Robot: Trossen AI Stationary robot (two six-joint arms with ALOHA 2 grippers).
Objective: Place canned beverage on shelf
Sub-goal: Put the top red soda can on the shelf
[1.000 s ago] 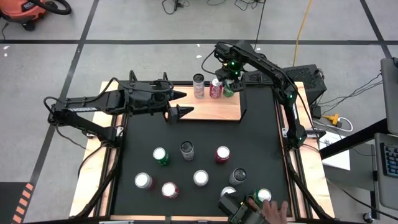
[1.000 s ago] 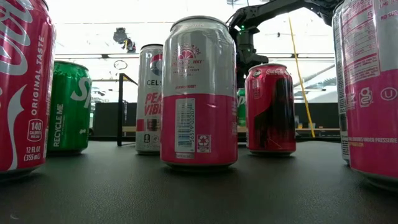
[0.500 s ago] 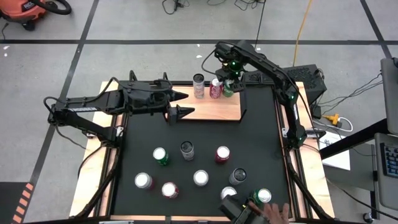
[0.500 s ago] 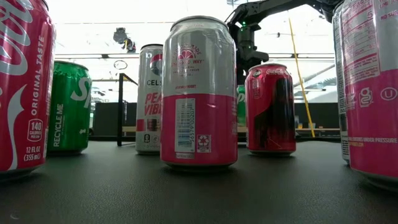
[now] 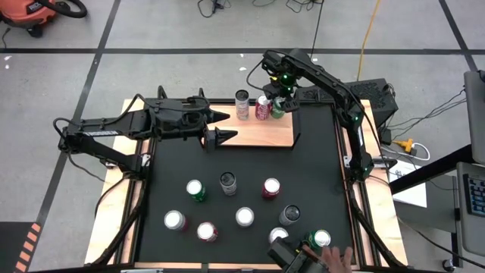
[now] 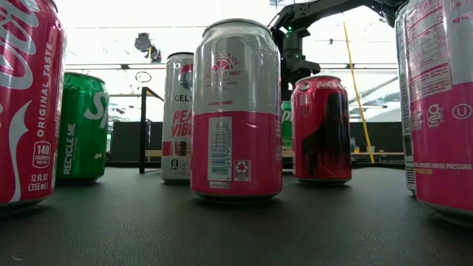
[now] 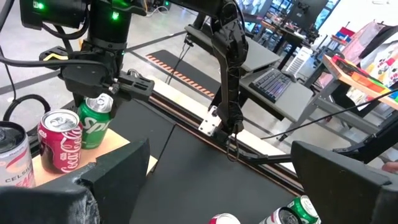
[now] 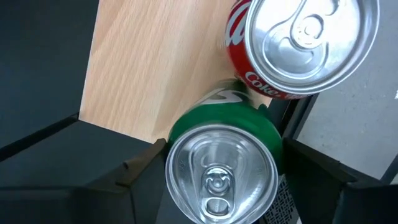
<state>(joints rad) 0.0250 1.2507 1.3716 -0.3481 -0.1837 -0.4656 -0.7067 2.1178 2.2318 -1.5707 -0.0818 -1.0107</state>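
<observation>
Right gripper [image 5: 279, 105] at the far right end of the shelf [image 5: 261, 135], about 1 o'clock from table centre. Green can [image 5: 278, 108] sits directly under it, between the two fingers. In the right wrist view the green can [image 8: 222, 168] fills the gap between the dark fingers [image 8: 134, 177], which flank it on both sides; jaws part-way spread, about can width. Whether pads actually press the can wall: cannot tell. The can's base is on the wooden board, upright, at the board's edge.

Red cola can [image 5: 263, 108] just beside the green one at its 9 o'clock, touching or nearly so; in the right wrist view the red can [image 8: 292, 43] is close against it. Silver can [image 5: 242, 105] next along, further toward 9 o'clock, a small gap from the red. All three line the shelf's far edge.

Left wrist view: the right gripper's fingers [image 7: 134, 84] straddle the green can [image 7: 96, 121], red can [image 7: 60, 140] alongside.

Left gripper [image 5: 220, 127] waits at the shelf's left end, roughly 11 o'clock from table centre, jaws spread wide, nothing between them.

More cans stand loose on the black mat [image 5: 318, 174] toward 6 o'clock. A person's hand [image 5: 333, 259] at the mat's near edge, about 5 o'clock, next to a green can there.
</observation>
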